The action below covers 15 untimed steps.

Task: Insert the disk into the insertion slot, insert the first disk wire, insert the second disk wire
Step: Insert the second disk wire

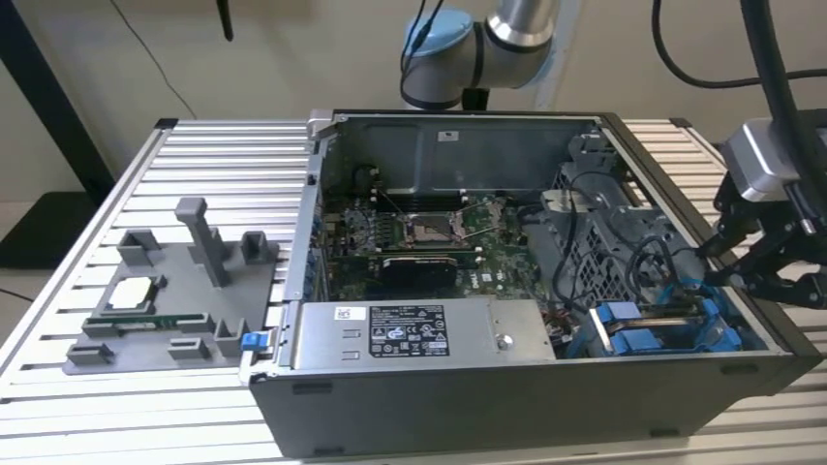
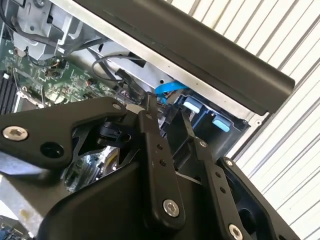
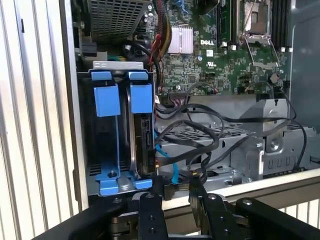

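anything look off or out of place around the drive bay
Nothing looks damaged or spilled. The disk sits upright in the insertion slot, square with its blue tabs. Loose black wires sprawl beside it over the metal cage, with the end effector close by at the case edge.

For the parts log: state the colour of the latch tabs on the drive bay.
Bright blue latch tabs, on the insertion slot; clearest in the first wrist view.
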Motion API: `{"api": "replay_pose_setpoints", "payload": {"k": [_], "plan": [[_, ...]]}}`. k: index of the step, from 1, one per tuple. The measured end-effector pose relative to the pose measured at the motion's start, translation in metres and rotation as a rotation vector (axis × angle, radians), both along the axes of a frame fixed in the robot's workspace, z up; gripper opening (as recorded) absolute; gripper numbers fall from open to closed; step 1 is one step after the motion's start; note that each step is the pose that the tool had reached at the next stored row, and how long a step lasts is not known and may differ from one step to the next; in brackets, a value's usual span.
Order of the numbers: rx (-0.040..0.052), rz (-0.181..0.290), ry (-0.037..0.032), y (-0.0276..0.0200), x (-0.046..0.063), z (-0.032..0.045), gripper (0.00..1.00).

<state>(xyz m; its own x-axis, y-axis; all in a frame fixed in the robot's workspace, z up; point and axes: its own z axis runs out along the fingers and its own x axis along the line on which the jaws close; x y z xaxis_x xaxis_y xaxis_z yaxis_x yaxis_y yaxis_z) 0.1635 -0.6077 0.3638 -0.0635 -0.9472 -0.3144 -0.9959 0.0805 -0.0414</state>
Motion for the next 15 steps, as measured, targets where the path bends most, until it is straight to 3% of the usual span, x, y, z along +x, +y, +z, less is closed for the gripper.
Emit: {"api": "replay_pose_setpoints", "payload": {"k": [2, 6, 8, 9, 15], "plan": [[0.0071, -0.005, 0.0000, -0.0015, 0.0000, -0.0010, 1.00], [0.0326, -0.017, 0.0000, -0.0029, 0.0000, -0.0029, 1.00], [0.0381, -0.024, -0.0001, -0.0041, 0.0000, -0.0036, 1.00], [0.0407, -0.028, -0.0001, -0.0047, 0.0000, -0.0039, 0.00], [0.0520, -0.052, -0.0004, -0.0089, 0.0000, -0.0052, 0.00]]}}
